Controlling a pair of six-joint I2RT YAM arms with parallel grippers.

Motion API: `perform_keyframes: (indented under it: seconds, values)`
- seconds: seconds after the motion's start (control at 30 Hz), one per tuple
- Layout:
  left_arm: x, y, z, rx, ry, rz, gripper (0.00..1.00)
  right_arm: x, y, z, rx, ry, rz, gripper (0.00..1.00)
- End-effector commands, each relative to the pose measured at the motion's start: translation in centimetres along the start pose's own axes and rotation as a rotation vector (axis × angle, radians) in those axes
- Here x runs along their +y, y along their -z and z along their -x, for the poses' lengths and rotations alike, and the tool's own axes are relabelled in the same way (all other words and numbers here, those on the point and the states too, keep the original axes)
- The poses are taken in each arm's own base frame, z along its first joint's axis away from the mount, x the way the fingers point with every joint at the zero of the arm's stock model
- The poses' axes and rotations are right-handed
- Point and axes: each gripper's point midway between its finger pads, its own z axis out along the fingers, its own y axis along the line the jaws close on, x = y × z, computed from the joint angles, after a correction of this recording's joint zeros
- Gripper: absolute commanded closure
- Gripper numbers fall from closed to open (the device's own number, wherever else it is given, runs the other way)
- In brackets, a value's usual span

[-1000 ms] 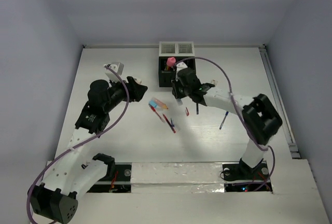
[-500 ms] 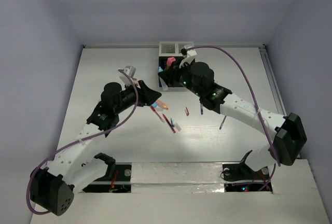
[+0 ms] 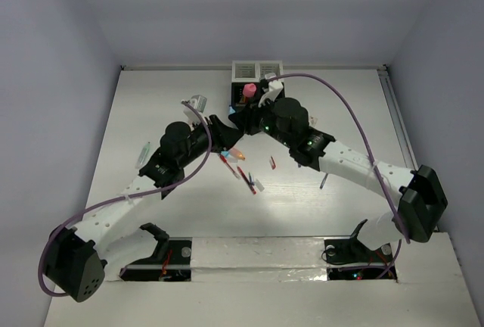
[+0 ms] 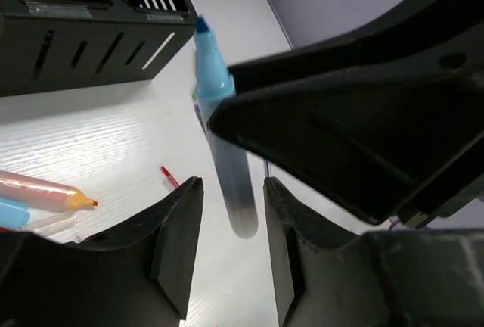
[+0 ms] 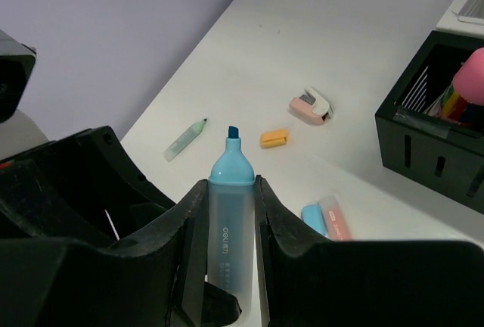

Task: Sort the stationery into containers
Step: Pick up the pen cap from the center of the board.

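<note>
My right gripper (image 5: 228,185) is shut on an uncapped light blue marker (image 5: 231,213), tip pointing away from the wrist. In the left wrist view that marker (image 4: 227,153) hangs tail-first between the fingers of my open left gripper (image 4: 232,185), with a gap on each side. In the top view both grippers meet just in front of the black box (image 3: 255,98): the left (image 3: 221,138) and the right (image 3: 240,117). The white box (image 3: 257,70) stands joined behind it. A pink marker (image 5: 470,77) stands in the black box (image 5: 439,138). Several pens (image 3: 242,172) lie mid-table.
An orange marker (image 4: 38,191) and a light blue cap (image 4: 11,212) lie below the grippers. A pale green marker (image 5: 185,140), an orange cap (image 5: 274,138) and a pink-and-white piece (image 5: 310,105) lie to the left. A blue pen (image 3: 324,181) lies on the right.
My left gripper has moved right and forward until its open fingers flank the marker's tail. My right arm has stretched out and swung its gripper left toward it, in front of the black box.
</note>
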Motion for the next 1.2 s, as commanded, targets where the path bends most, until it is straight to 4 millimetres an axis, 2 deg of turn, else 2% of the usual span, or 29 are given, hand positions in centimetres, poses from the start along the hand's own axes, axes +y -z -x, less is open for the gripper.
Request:
perform_keyframes:
  seconds: [0.0, 0.17, 0.27, 0.3, 0.33, 0.43, 0.53, 0.6, 0.63, 0.7, 0.73, 0.77, 0.8, 0.83, 0.87, 0.9, 0.93, 0.97, 1.0, 1.03, 1.1, 1.13, 1.17]
  values:
    - [-1.2, -0.3, 2.4, -0.114, -0.017, -0.023, 0.66, 2.0, 0.8, 1.6, -0.063, -0.021, 0.061, 0.86]
    - [-1.0, -1.1, 2.4, -0.13, -0.032, 0.01, 0.69, 2.5, 0.8, 1.0, -0.045, -0.025, 0.081, 0.86]
    - [-0.9, -1.5, 1.5, -0.097, -0.037, 0.012, 0.85, 2.3, 0.7, 0.9, -0.046, -0.03, 0.075, 0.86]
    - [-0.8, -1.5, 1.3, -0.093, -0.038, 0.016, 0.86, 2.3, 0.8, 0.9, -0.047, -0.03, 0.072, 0.86]
    - [-0.7, -1.5, 1.2, -0.087, -0.037, 0.015, 0.86, 2.2, 0.8, 1.1, -0.053, -0.031, 0.067, 0.86]
    - [-0.7, -1.2, 1.0, -0.081, -0.04, 0.016, 0.77, 2.2, 0.7, 1.4, -0.065, -0.035, 0.061, 0.86]
    - [-0.7, -0.9, 0.9, -0.071, -0.056, 0.021, 0.97, 2.4, 0.8, 2.0, -0.081, -0.039, 0.062, 0.85]
    - [-0.5, -0.6, 1.0, -0.066, -0.066, 0.041, 1.0, 2.5, 1.0, 2.4, -0.087, -0.038, 0.061, 0.82]
    - [-0.8, -0.3, 1.6, -0.081, -0.076, 0.039, 1.0, 2.6, 1.1, 2.5, -0.084, -0.035, 0.067, 0.74]
    - [-0.5, 0.3, 1.5, -0.067, -0.104, 0.062, 1.0, 2.6, 1.4, 2.5, -0.069, -0.021, 0.059, 0.62]
    - [-1.0, 0.7, 2.2, -0.083, -0.12, 0.06, 1.0, 3.0, 1.8, 2.6, -0.057, -0.003, 0.081, 0.51]
    - [-1.1, 1.1, 2.3, -0.078, -0.133, 0.064, 1.0, 3.5, 2.1, 2.6, -0.043, 0.012, 0.109, 0.44]
    - [-0.9, 1.4, 1.9, -0.051, -0.141, 0.074, 1.0, 3.8, 2.5, 1.9, 0.002, 0.031, 0.146, 0.39]
    - [-1.7, 1.7, 2.4, -0.052, -0.165, 0.051, 1.0, 4.1, 2.9, 2.6, 0.011, 0.054, 0.172, 0.33]
    - [-2.2, 2.2, 2.0, -0.016, -0.176, 0.034, 1.0, 4.6, 3.5, 1.8, 0.059, 0.069, 0.207, 0.32]
    - [-2.4, 2.4, 2.1, -0.009, -0.186, 0.035, 1.0, 4.9, 3.9, 1.8, 0.068, 0.083, 0.229, 0.32]
    - [-3.0, 3.0, 3.4, -0.03, -0.219, 0.029, 1.0, 4.7, 4.3, 1.5, 0.078, 0.107, 0.243, 0.33]
    - [-2.8, 3.3, 3.3, -0.017, -0.233, 0.049, 1.0, 4.9, 5.1, 1.9, 0.066, 0.122, 0.253, 0.38]
    - [-2.3, 3.7, 3.7, -0.017, -0.243, 0.075, 1.0, 4.5, 5.4, 2.2, 0.059, 0.122, 0.25, 0.38]
    - [-2.7, 4.3, 4.5, -0.038, -0.27, 0.079, 1.0, 4.4, 5.6, 1.3, 0.076, 0.131, 0.262, 0.48]
    - [-1.5, 5.0, 5.6, -0.054, -0.284, 0.133, 1.0, 3.7, 5.7, 0.7, 0.097, 0.134, 0.255, 0.61]
    - [-1.2, 5.4, 6.3, -0.069, -0.291, 0.149, 1.0, 3.5, 5.5, 0.0, 0.117, 0.134, 0.252, 0.73]
    - [-1.1, 5.8, 6.7, -0.078, -0.307, 0.149, 1.0, 2.9, 4.9, -1.4, 0.155, 0.128, 0.236, 0.79]
